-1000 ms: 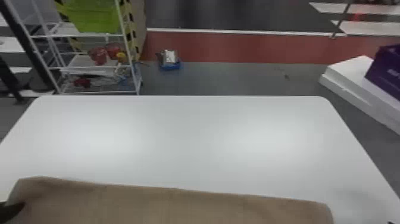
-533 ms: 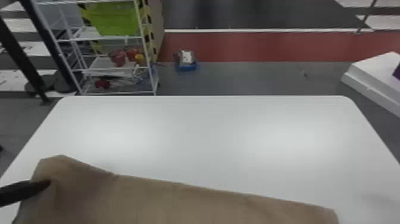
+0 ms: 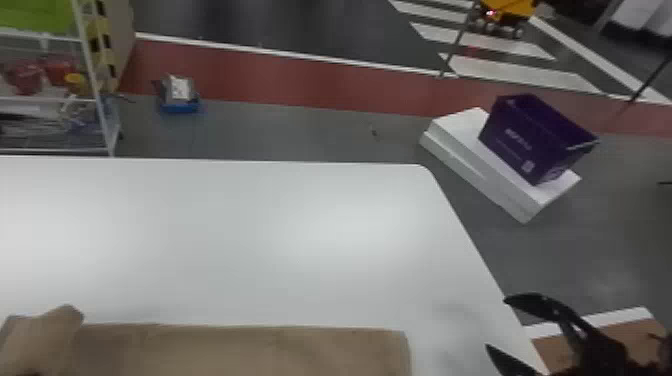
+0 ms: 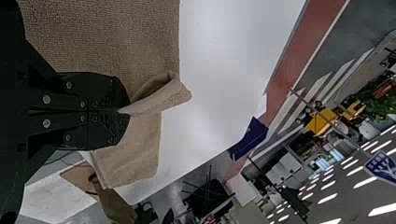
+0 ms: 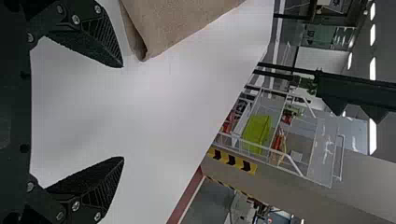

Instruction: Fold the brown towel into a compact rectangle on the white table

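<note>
Listener: What had just changed?

Describer: In the head view, the left end of the brown towel (image 3: pixel 240 350) had gone from a corner lifted beside the left gripper (image 4: pixel 124 111) to a raised flap (image 3: pixel 45 340) turned inward over the rest. The view itself had also swung to the robot's right, bringing in the whole of a purple box (image 3: pixel 535 135) on white slabs (image 3: pixel 457 131), beyond the white table (image 3: pixel 280 230).

Listener: Where was the towel, and what held it?

Describer: It lay as a long band along the table's near side, running out of the head view at the bottom. In the left wrist view, the left gripper's fingers were together, clamped on a pinch of cloth that rose in a soft curl.

Listener: And the other pincer?

Describer: The right gripper (image 5: pixel 123 112) had its fingers wide apart with nothing between them, near the towel's flat right end but not touching it.

Listener: What did that mean for the task?

Describer: I judged that a fold from the left was under way but unfinished. The flap still needed laying down flat and letting go. If released while curled, it could have bunched or landed crooked, spoiling the rectangle. The right end seemed to await its turn.
</note>
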